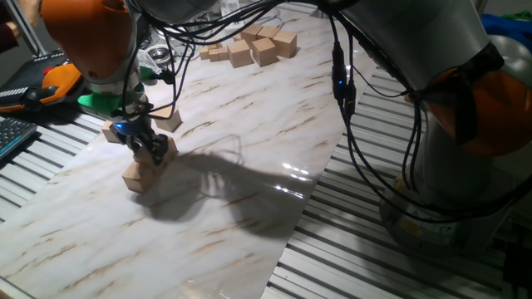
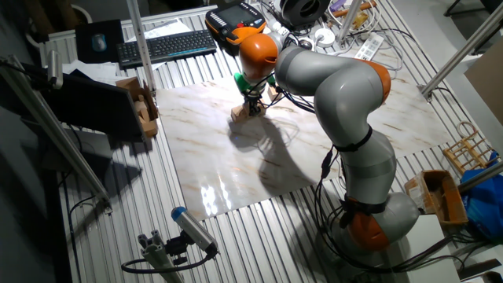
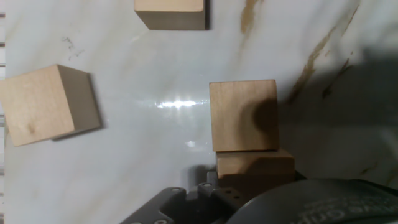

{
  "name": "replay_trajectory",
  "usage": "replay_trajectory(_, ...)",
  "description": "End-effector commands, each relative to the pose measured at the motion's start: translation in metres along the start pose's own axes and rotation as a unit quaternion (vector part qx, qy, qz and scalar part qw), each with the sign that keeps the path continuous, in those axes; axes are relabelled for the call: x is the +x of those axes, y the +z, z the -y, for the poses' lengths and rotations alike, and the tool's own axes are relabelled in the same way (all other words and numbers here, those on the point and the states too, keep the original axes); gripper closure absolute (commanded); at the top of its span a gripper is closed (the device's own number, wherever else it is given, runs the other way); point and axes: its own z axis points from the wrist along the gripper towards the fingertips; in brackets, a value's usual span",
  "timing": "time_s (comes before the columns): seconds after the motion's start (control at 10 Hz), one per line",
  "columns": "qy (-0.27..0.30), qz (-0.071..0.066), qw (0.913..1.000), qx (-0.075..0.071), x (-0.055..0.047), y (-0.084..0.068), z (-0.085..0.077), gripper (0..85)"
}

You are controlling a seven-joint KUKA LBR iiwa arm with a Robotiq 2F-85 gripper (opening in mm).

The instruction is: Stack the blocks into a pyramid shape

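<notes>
At the left of the hand view lies a loose block (image 3: 46,104), a plain pale-tan wooden cube with faint grain and no markings, turned slightly askew on the white, brown-veined table (image 3: 149,162). Above centre, another block (image 3: 170,12) is cut off by the upper edge. Right of centre sits a third block (image 3: 243,115), square-on, with a round shadow on its top; touching its lower edge is a fourth block (image 3: 255,169), partly covered by the dark claw body at the bottom of the frame.

From one fixed view, the claw (image 1: 152,151) hangs at the left of the table, its fingers pinching a cube (image 1: 164,149) just above and beside another cube (image 1: 136,177) resting on the marble. A heap of further cubes (image 1: 251,46) lies at the upper centre, well apart.
</notes>
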Motion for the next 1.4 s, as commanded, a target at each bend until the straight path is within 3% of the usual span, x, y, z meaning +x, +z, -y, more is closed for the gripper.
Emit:
replay_trajectory(0.0, 0.000, 0.001, 1.0000, 0.000, 0.000, -0.001, 0.000, 85.0)
replay_trajectory(1.3, -0.002, -0.001, 1.0000, 0.001, -0.001, -0.020, -0.005, 85.0)
